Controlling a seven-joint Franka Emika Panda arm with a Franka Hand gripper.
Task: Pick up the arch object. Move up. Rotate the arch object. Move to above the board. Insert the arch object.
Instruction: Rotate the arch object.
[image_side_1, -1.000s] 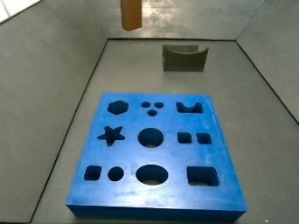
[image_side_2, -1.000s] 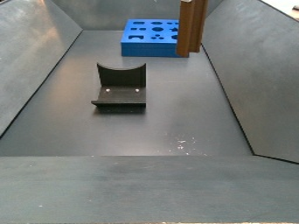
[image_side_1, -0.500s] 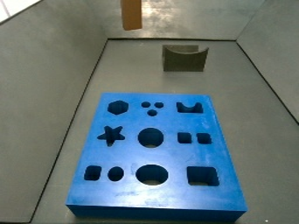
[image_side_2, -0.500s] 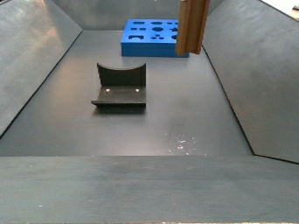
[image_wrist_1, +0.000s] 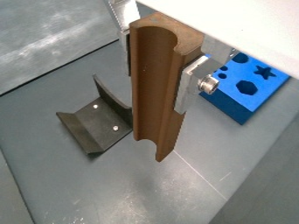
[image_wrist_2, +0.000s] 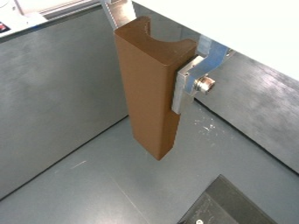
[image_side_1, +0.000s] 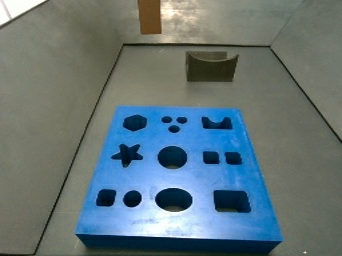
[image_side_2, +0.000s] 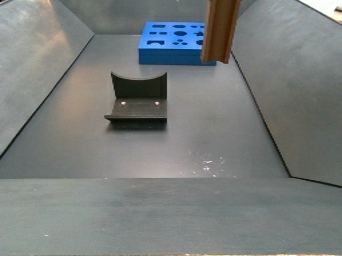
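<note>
Two flat silver fingers of the gripper (image_wrist_1: 158, 70) are closed onto the tan-brown, wood-coloured arch object (image_wrist_1: 158, 92), one plate with its screw pressed against the block's side in both wrist views (image_wrist_2: 187, 80). The arch object (image_wrist_2: 149, 87) hangs upright, long axis vertical, with a curved notch at its upper end, well clear of the grey floor.

In a side view the block (image_side_1: 150, 15) shows at the top edge of the frame, left of centre, raised above the far end of the enclosure; the gripper itself is out of frame there. In another side view it (image_side_2: 221, 30) stands as a tall brown strip at the upper right, overlapping the right edge of the bright-blue rectangular board (image_side_2: 171, 42).

That board (image_side_1: 178, 176), with its dark star, hexagon, circle, square and notched cut-outs, lies flat on the floor, filling the lower centre. A dark grey U-notched block (image_side_1: 210, 66) sits apart from it near the far wall; it (image_wrist_1: 96, 125) lies beneath and beside the held piece in a wrist view.
</note>
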